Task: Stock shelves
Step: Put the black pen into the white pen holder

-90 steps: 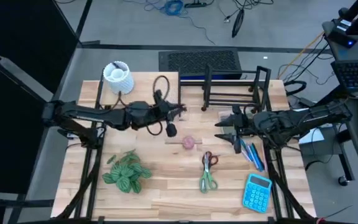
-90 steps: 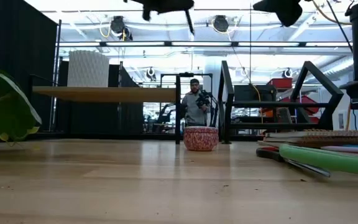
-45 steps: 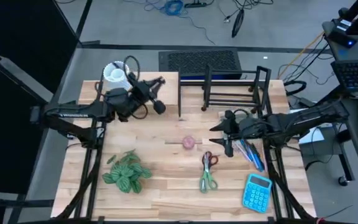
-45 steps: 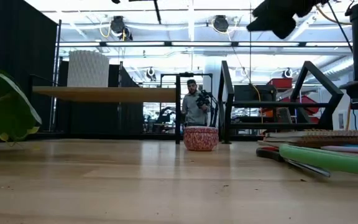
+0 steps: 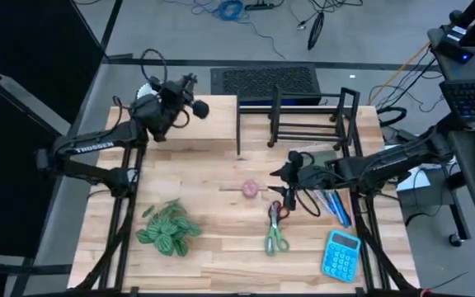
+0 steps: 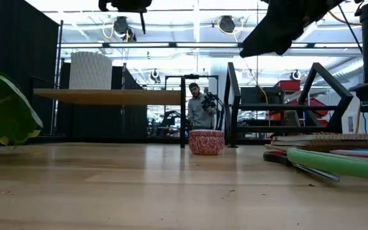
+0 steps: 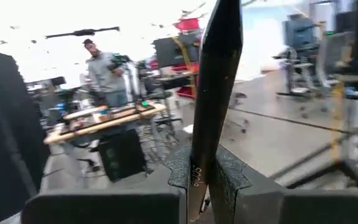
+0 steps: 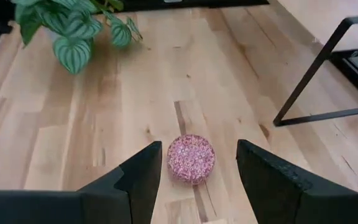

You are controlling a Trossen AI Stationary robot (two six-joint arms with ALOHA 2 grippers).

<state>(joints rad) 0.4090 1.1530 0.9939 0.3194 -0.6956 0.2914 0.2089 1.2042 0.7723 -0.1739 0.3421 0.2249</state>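
Note:
The pale-wood riser shelf (image 5: 213, 124) stands at the far left and carries a white ribbed vase (image 6: 90, 70). The black wire rack (image 5: 308, 120) stands to its right. High above the wooden shelf, beside the vase, my left gripper (image 5: 186, 99) is shut on a slim dark stick (image 7: 213, 93). A round pink speckled tin (image 5: 251, 189) rests with its base on the table's middle. My right gripper (image 5: 277, 183) hovers open just right of the tin, whose body (image 8: 191, 158) lies ahead of the finger gap, untouched. My left gripper pinches the dark stick between its two fingers at a low part of its length (image 7: 197, 177). The fingers lie level, pointing toward the far side, across the stick. The stick stands about upright, lifted clear, and its lower end (image 6: 142, 22) hangs below the gripper.
A potted plant (image 5: 170, 227) sits near left. Scissors (image 5: 276, 227) lie near the middle, with pens (image 5: 334, 205) and a blue calculator (image 5: 341, 254) at the near right. A person (image 6: 200, 108) stands in the room beyond the far edge.
My left gripper has carried the dark stick from above the table's middle toward the far left, ending over the wooden shelf beside the vase. My right gripper has gone toward the table's left and down, nearing the pink tin, and stays open.

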